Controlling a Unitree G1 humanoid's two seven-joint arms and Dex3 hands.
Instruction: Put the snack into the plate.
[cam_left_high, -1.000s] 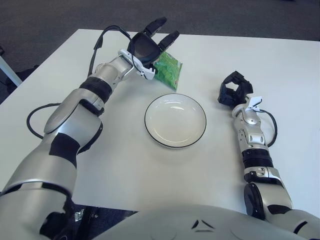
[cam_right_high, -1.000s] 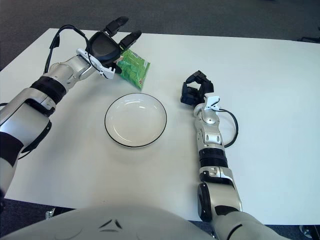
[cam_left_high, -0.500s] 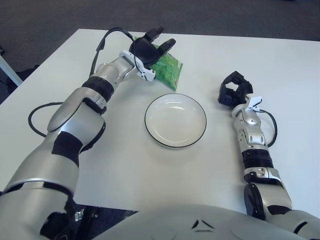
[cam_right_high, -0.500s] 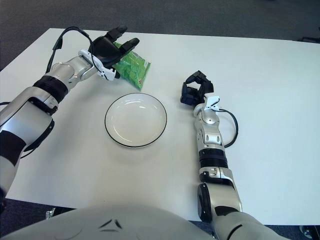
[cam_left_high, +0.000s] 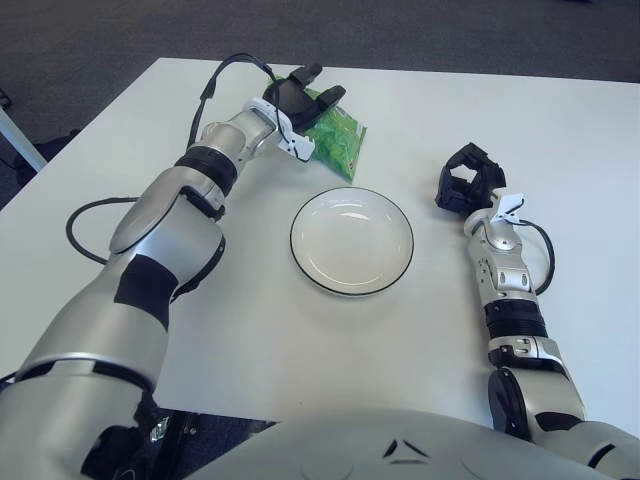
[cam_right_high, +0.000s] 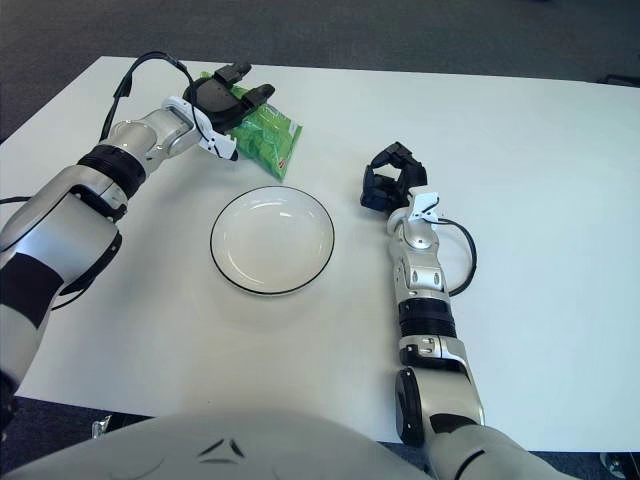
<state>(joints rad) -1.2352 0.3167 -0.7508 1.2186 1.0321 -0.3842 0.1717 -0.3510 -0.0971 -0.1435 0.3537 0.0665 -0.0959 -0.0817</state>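
- The snack (cam_left_high: 335, 140), a green packet, lies flat on the table (cam_left_high: 300, 330) just past the far-left rim of the plate (cam_left_high: 351, 240), not in it yet.
- The left hand (cam_left_high: 295, 95) is over the packet's far-left end, fingers draped on it. Can't tell if they've actually clamped it.
- I'd want a firm pinch on that edge before lifting, then a short carry toward the near right and a low drop over the plate's middle.
- The right hand (cam_left_high: 465, 185) sits curled and empty, right of the plate.
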